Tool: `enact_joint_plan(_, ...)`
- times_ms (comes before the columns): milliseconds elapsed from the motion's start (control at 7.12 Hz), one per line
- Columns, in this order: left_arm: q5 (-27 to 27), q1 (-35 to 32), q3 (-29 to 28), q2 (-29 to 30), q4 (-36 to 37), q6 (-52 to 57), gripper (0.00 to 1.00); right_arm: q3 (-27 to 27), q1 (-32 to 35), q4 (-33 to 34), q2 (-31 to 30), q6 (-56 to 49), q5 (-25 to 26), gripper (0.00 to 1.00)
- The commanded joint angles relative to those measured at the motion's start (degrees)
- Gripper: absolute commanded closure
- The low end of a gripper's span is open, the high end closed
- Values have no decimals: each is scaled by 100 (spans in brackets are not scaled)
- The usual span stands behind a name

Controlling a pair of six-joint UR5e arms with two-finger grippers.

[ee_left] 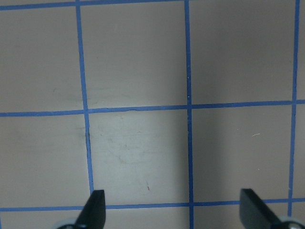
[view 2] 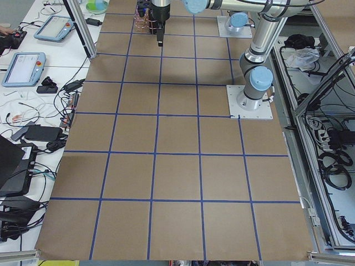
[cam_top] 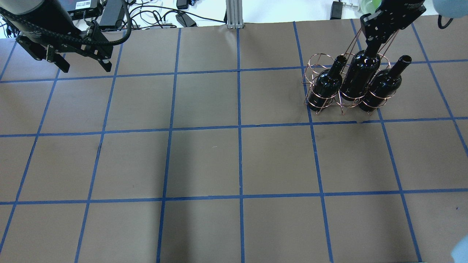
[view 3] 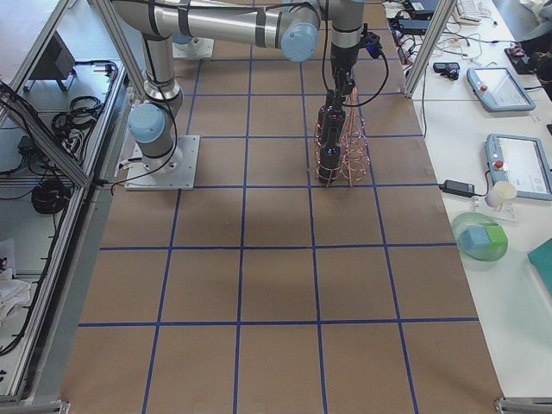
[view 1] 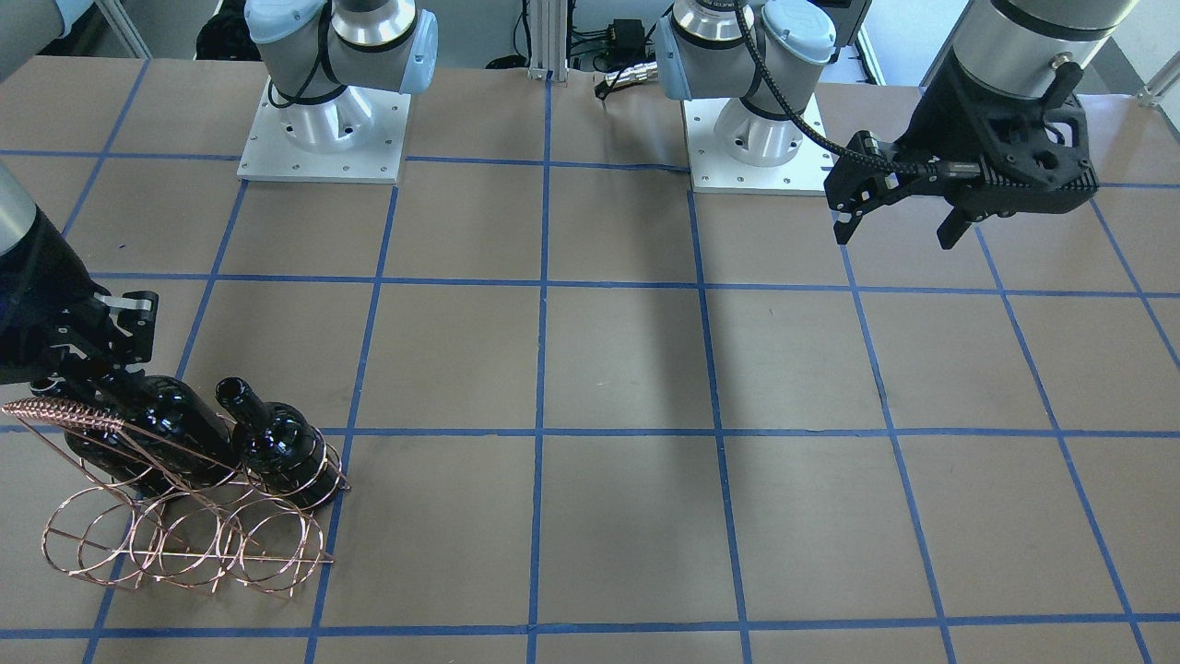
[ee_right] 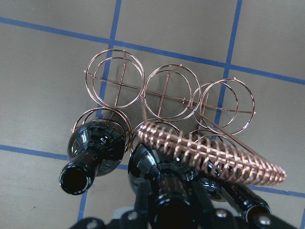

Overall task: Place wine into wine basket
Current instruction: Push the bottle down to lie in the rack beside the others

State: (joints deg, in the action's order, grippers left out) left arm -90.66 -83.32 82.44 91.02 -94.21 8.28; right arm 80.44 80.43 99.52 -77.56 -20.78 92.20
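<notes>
Right gripper (cam_top: 373,45) clamped on neck of middle wine bottle (cam_top: 360,76), upper right of overhead frame. Bottle body sits in rack (ee_right: 205,150), between second bottle (cam_top: 326,86) and third bottle (cam_top: 380,87). Left gripper (cam_top: 86,68) spread wide, empty, upper left.

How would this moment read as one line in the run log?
right gripper: shut on neck of middle bottle, in rack | side bottles: both in rack | left gripper: open, above table

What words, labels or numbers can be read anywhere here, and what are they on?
No text is legible anywhere.
White sticker on a black box: print too small to read.
Tablet screens: blurred.
Wine bottles: no label shows.
</notes>
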Motion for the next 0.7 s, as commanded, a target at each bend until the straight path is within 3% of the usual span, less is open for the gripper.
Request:
enact_joint_plan(0, 13, 0, 0, -5, 8, 7, 0, 129, -89, 76, 39, -31, -27, 88)
enact_joint_plan(281, 48, 0, 0, 13, 8, -2, 0, 304, -98, 488, 136, -180, -18, 88)
enact_joint_plan(562, 48, 0, 0, 13, 8, -2, 0, 384, -98, 498, 145, -189, -36, 88)
